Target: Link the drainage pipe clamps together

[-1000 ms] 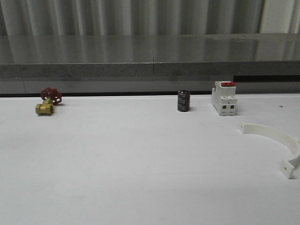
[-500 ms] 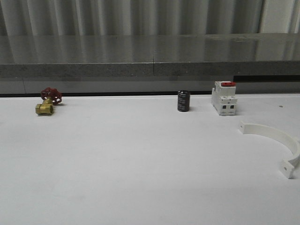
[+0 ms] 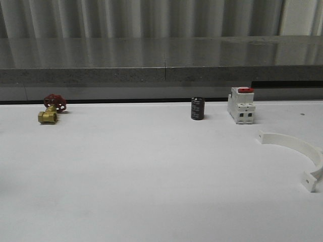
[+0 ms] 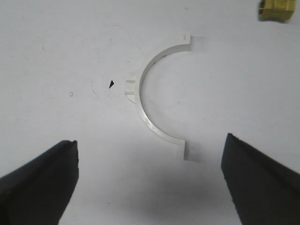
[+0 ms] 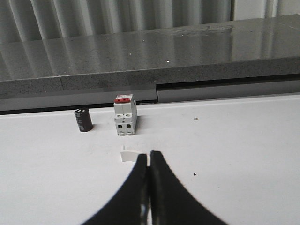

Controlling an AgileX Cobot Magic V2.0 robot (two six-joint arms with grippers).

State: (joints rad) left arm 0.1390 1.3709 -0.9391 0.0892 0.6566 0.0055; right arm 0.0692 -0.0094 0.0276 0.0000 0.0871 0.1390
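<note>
A white tabletop (image 3: 151, 176) runs back to a grey stone ledge (image 3: 161, 60) with ribbed wall panels behind it.

In the front view, one white half-ring pipe clamp (image 3: 298, 151) lies flat at the right edge of the tabletop, its arch bowed toward the back and a flanged tab with a small hole at its near end. Behind it, near the ledge, stands a white boxy switch with a red top (image 3: 241, 105), and just to the left of that an upright black cylinder (image 3: 197, 108). Far over on the left sits a brass valve with a red handwheel (image 3: 51, 109).

In the left wrist view, the left tool (image 4: 150, 183) hangs spread wide, its two dark fingers well apart, above the second half-ring clamp (image 4: 154, 101), which lies flat on the white surface between them. Nothing is gripped. A brass corner, probably the valve, sits at the picture's edge.

In the right wrist view, the right tool (image 5: 149, 187) is pressed closed, fingers together and empty. A white tab (image 5: 127, 154), likely the end of the first clamp, peeks out just past the fingertips, with the switch and cylinder beyond.
</note>
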